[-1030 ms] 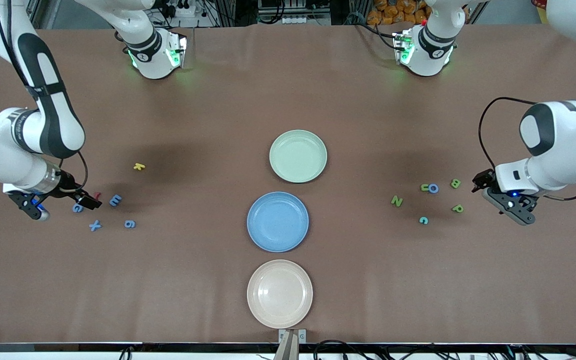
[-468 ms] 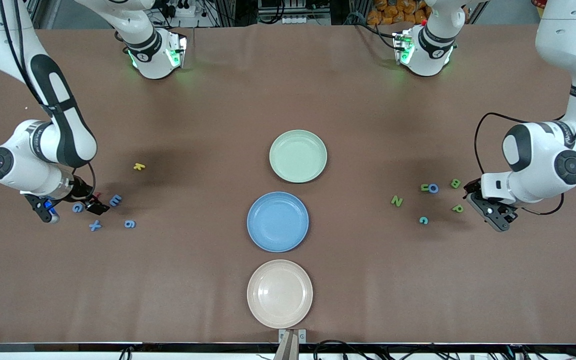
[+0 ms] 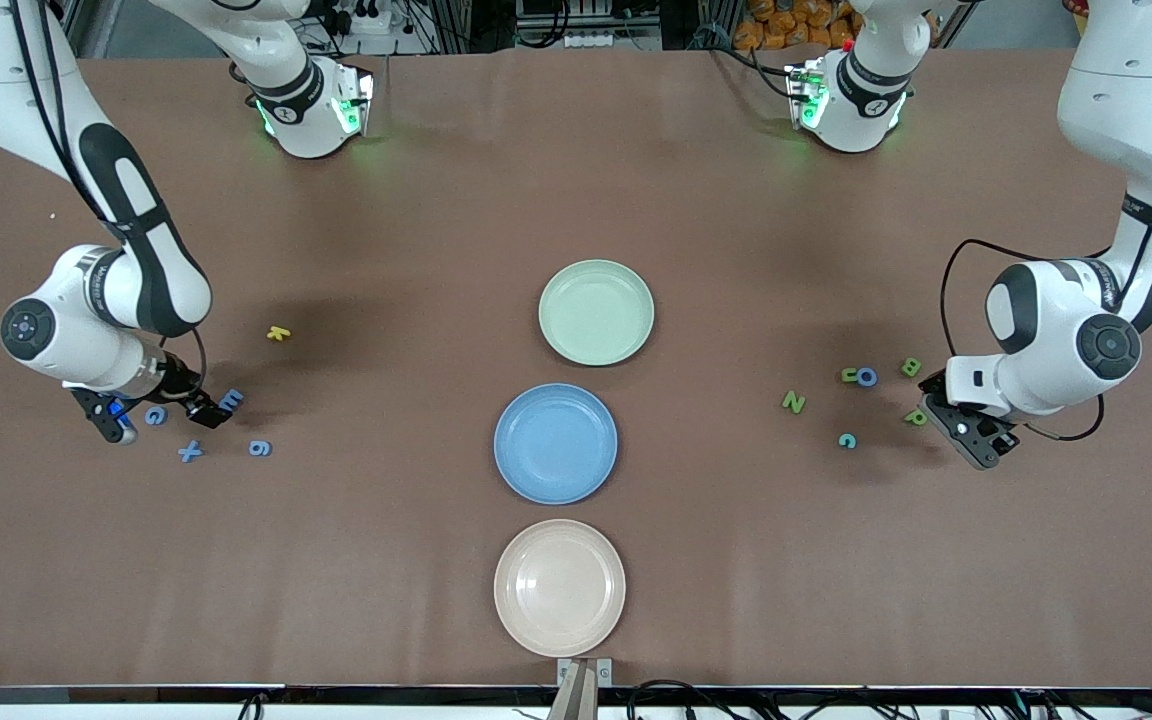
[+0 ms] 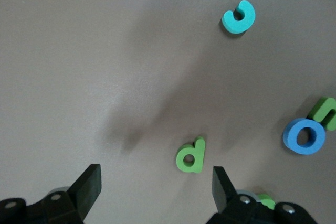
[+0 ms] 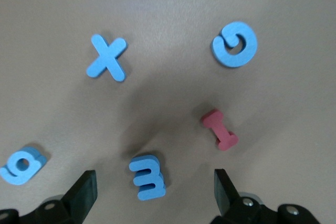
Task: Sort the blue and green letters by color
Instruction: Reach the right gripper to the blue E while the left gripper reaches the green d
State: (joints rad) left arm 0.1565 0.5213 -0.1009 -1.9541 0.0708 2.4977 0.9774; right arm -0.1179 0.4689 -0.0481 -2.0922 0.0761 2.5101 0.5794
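Blue letters lie at the right arm's end of the table: E [image 3: 230,400], G [image 3: 155,415], X [image 3: 190,452] and 6 [image 3: 259,448]. My right gripper [image 3: 206,410] hangs open low over them. In its wrist view the E [image 5: 148,177] sits just ahead of the right gripper [image 5: 153,190], in line with the gap. At the left arm's end lie green N [image 3: 793,402], U [image 3: 849,375], B [image 3: 911,367], P [image 3: 916,417] and a blue O [image 3: 867,377]. My left gripper [image 3: 941,408] is open and empty beside the P [image 4: 191,156].
A pale green plate [image 3: 596,312], a blue plate [image 3: 556,443] and a beige plate [image 3: 559,587] stand in a row mid-table. A yellow letter [image 3: 279,333], a dark red letter [image 5: 219,129] and a teal C [image 3: 847,440] lie among the others.
The right gripper has shifted from over the G toward the E. The left gripper has moved in toward the green P. No letter has moved.
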